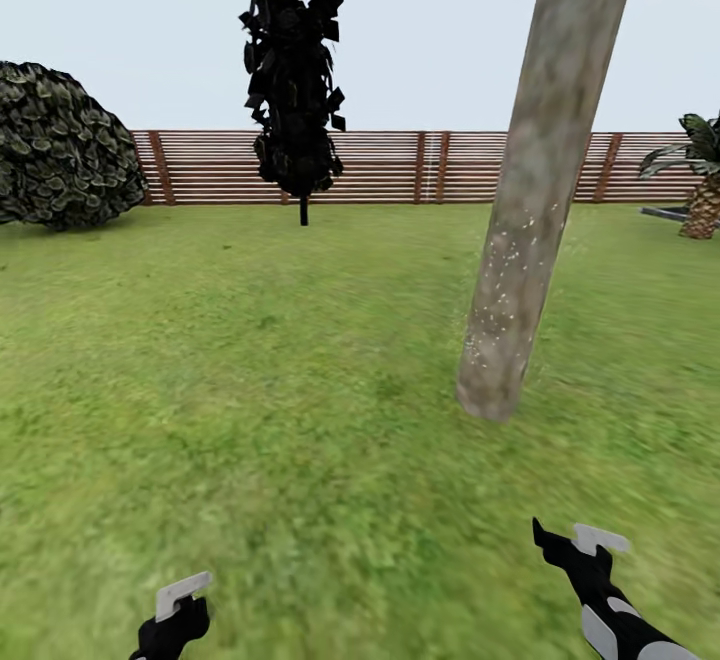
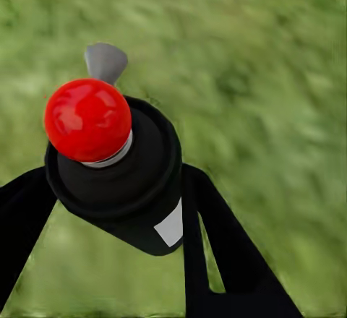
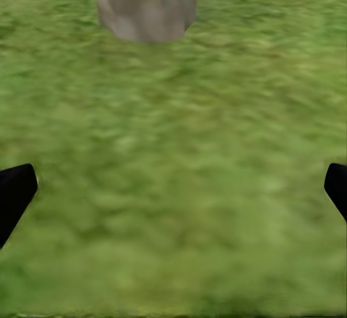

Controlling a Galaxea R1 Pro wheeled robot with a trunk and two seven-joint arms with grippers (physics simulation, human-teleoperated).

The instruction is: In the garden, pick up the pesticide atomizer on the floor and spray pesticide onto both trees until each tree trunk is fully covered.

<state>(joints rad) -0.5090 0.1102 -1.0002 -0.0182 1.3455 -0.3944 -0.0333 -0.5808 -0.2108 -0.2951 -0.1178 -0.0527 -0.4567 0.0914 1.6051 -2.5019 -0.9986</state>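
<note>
A thick mottled grey-brown tree trunk (image 1: 545, 170) rises leaning from the grass floor (image 1: 250, 390), ahead and right of centre, with small white specks on its lower part. Its base (image 3: 144, 3) shows beyond my right gripper (image 3: 173, 195), which is open and empty over grass. That right gripper (image 1: 575, 545) sits low at the right, short of the trunk. My left gripper (image 1: 175, 615) is low at the left. In the left wrist view its black fingers (image 2: 217, 246) are shut on the pesticide atomizer (image 2: 119, 181), a dark body with a red tip (image 2: 88, 119).
A brown slat fence (image 1: 400, 165) closes the far side of the lawn. A dark narrow tree (image 1: 293, 70) stands before it, a round bush (image 1: 60, 145) at far left, and a palm-like plant (image 1: 700, 175) at far right. Open grass lies between me and the trunk.
</note>
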